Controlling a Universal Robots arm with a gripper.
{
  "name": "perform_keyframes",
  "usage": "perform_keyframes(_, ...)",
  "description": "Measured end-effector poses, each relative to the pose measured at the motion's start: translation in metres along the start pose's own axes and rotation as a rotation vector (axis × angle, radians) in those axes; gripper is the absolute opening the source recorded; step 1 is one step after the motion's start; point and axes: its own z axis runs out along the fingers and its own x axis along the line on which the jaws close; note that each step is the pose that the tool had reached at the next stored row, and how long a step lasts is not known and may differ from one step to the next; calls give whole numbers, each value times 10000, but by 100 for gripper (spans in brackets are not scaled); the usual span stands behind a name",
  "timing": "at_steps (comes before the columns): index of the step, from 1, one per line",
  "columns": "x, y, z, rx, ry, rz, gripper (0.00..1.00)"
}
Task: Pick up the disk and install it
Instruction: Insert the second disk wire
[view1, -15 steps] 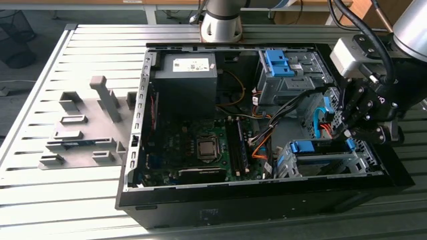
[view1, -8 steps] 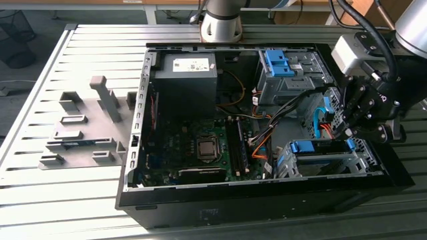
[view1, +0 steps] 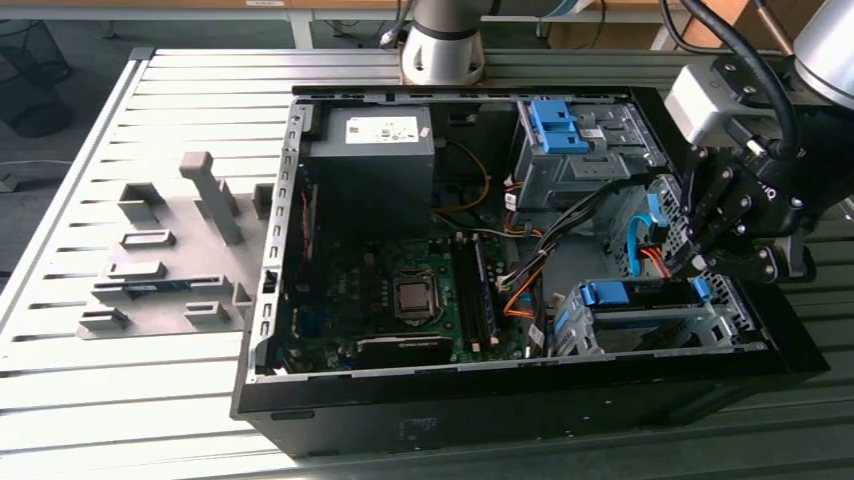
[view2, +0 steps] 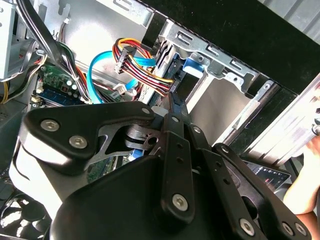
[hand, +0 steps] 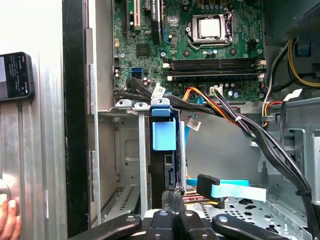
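Observation:
The disk sits in the metal drive cage at the case's near corner, on the exterior view's right, with its blue frame facing up. In the first wrist view the disk stands edge-on in the cage slot, blue tab toward the motherboard. My gripper hangs just above that cage. In the second wrist view its fingers meet at the tips, close to the blue frame. I see nothing between them. The gripper is at the disk's cable end.
The open case holds a dark power supply, a motherboard and cable bundles beside the cage. A second blue clip tops the far cage. A grey fixture lies on the slatted table. A person's hand rests outside the case.

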Motion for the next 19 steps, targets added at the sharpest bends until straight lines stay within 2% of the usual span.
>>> perform_keyframes(6,0,1,-3,1,10,0,11)
perform_keyframes(11,-2,3,-77,1,19,1,11)
perform_keyframes(19,-2,3,-86,1,23,0,11)
